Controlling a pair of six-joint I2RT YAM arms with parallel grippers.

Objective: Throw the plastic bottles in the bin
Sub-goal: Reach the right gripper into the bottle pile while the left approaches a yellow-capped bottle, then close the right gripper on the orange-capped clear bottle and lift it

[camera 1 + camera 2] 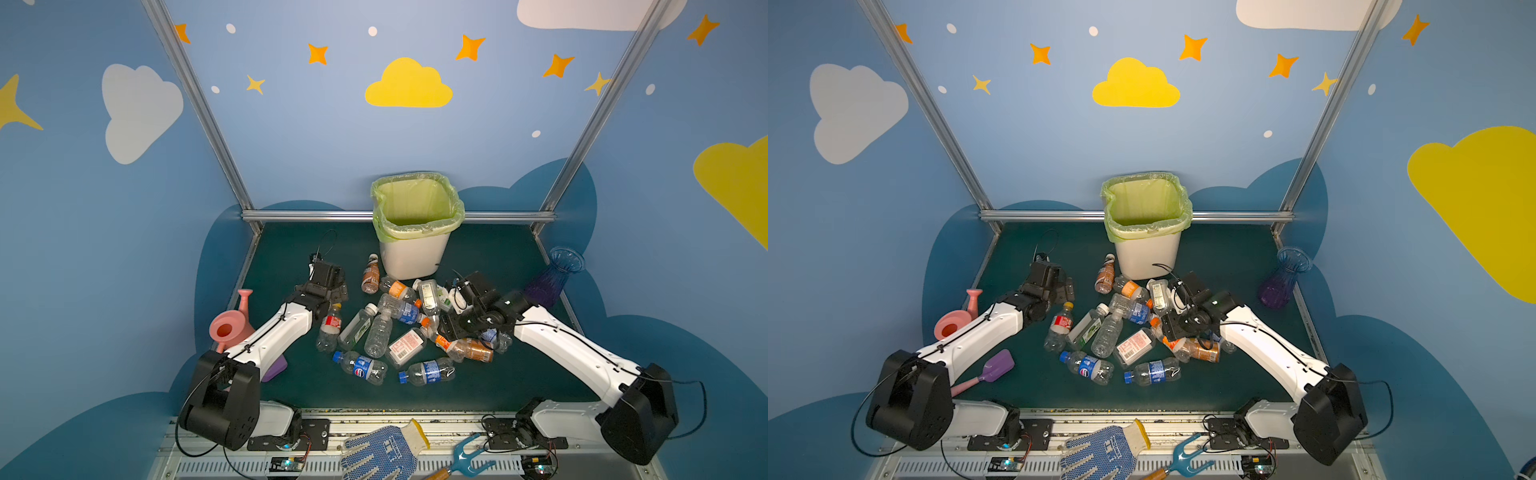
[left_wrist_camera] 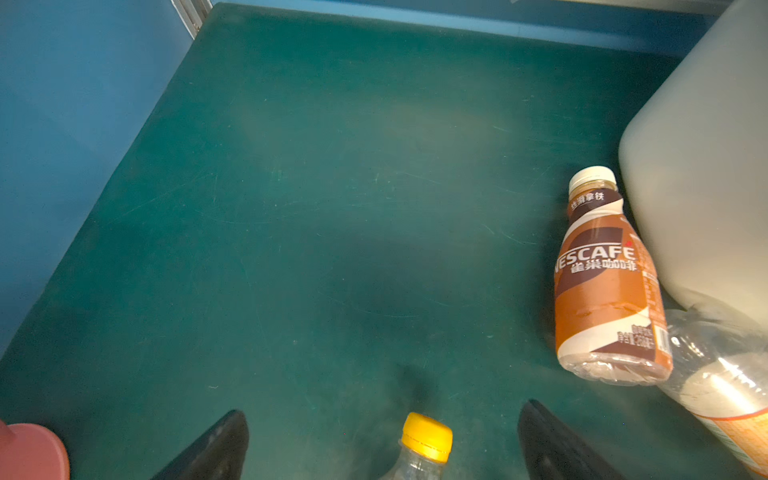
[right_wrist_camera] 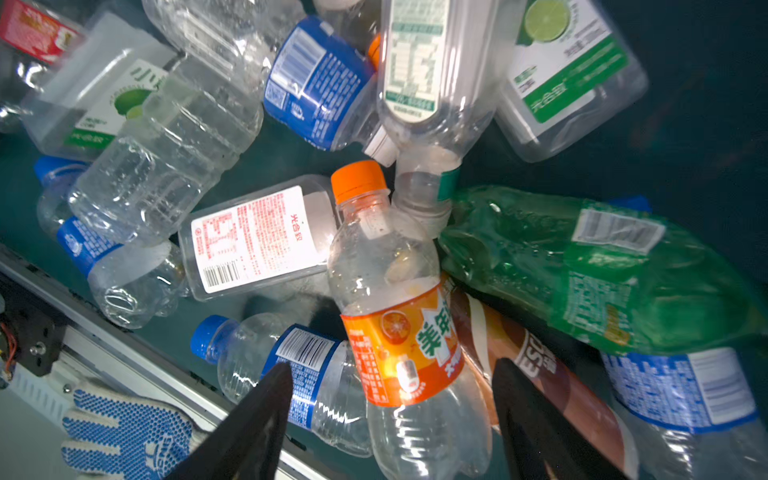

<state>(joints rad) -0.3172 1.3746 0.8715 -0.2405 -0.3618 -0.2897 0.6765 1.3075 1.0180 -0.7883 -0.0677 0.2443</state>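
Several plastic bottles [image 1: 380, 332] lie in a heap on the green mat in front of the bin [image 1: 411, 257], white with a yellow-green bag. My right gripper [image 3: 392, 419] reaches down into the heap's right side [image 1: 451, 334]. Its jaws stand partly closed around a clear bottle with an orange label and cap [image 3: 399, 332]; one finger is against it and a gap shows at the other. A green bottle [image 3: 602, 266] lies beside it. My left gripper [image 2: 382, 440] is open above the yellow cap [image 2: 426, 436] of a red-labelled bottle [image 1: 331, 324].
A brown coffee bottle [image 2: 606, 282] lies against the bin's wall [image 2: 706, 166]. A pink watering can [image 1: 228, 326] and purple scoop [image 1: 996, 368] are at the left, a blue-purple vase [image 1: 552, 278] at the right. A glove [image 1: 382, 453] and blue hand fork [image 1: 465, 459] lie on the front rail.
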